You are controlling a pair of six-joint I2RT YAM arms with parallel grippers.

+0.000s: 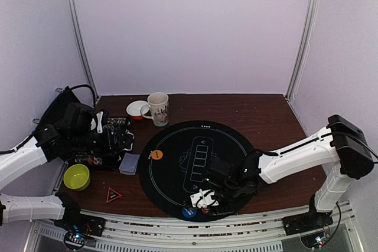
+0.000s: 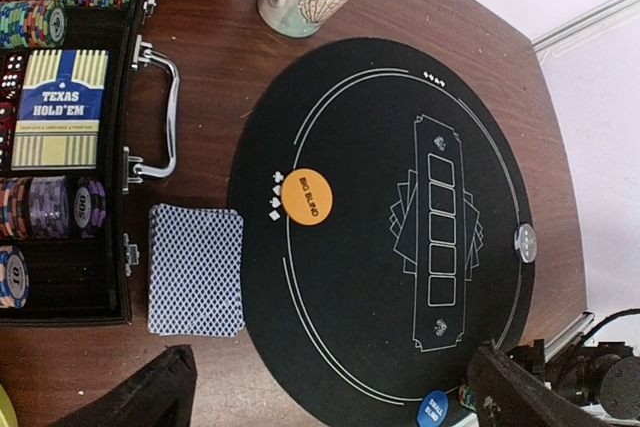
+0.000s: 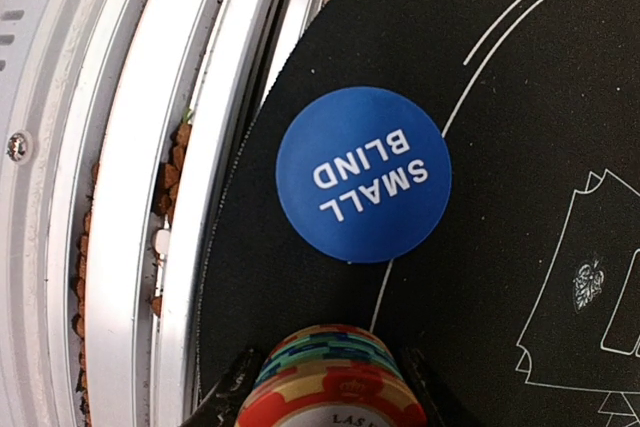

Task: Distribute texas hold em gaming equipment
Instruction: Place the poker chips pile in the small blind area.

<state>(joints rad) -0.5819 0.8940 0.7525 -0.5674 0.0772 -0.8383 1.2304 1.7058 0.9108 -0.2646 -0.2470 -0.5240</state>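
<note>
A robotics lab booth: plain white walls (image 1: 189, 28) on metal posts (image 1: 80, 33), aluminium rails (image 1: 195, 228) (cables (image 1: 339, 216) trailing) edging a wooden surface (image 1: 260, 110).

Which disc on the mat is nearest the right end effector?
Blue SMALL BLIND disc, just ahead of the right end effector; orange disc and clear disc lie farther.

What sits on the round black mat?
Orange Big Blind disc, blue Small Blind disc, a clear disc; the right gripper holds a chip stack over the mat. Anything under that arm is hidden.
</note>
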